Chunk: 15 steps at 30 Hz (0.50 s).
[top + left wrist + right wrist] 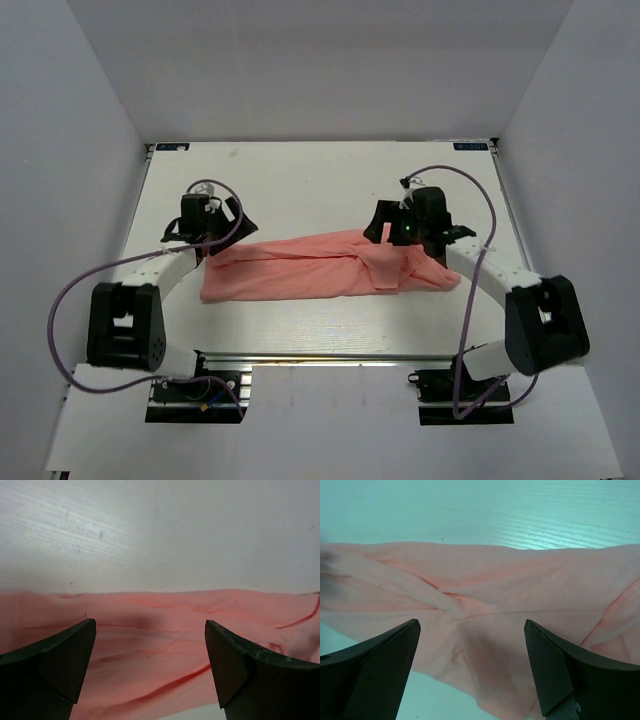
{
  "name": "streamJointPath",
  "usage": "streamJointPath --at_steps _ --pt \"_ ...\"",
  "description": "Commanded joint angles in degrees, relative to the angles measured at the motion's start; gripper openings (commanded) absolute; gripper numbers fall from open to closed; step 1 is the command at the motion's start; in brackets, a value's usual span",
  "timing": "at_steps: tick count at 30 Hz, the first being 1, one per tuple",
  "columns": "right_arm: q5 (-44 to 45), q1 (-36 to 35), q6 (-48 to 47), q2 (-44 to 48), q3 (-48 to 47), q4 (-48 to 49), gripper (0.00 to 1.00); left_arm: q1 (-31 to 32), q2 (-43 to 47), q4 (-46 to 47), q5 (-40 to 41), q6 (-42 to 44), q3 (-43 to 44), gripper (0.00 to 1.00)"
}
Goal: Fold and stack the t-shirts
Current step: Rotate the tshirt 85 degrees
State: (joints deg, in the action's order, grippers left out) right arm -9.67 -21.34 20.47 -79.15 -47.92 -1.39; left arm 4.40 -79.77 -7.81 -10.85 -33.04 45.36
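Note:
The salmon-pink t-shirt [320, 265] lies across the middle of the white table as a long, loosely folded band with creases. My left gripper [212, 240] is open above its left end; in the left wrist view the cloth [150, 655] spreads below and between the parted fingers [65, 655]. My right gripper [405, 238] is open above its right end, where a sleeve fold lies; the right wrist view shows the cloth [480, 595] under the parted fingers [555, 665]. Neither gripper holds anything. No neck label shows.
The white table [320, 180] is walled by white panels at the back and both sides. Purple cables [70, 290] loop from both arms. The arm bases [195, 395] are bolted to a rail at the near edge.

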Motion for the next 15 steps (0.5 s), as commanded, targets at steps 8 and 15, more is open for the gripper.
streamJointPath --at_steps 8,15 --pt "8.80 5.59 6.51 -14.00 -1.38 1.48 0.90 0.43 -2.51 -3.69 5.84 1.22 -8.00 1.00" --pt "5.82 6.58 5.20 -25.87 -8.75 -4.68 0.90 0.43 5.12 -5.38 -1.50 1.22 -19.51 1.00"
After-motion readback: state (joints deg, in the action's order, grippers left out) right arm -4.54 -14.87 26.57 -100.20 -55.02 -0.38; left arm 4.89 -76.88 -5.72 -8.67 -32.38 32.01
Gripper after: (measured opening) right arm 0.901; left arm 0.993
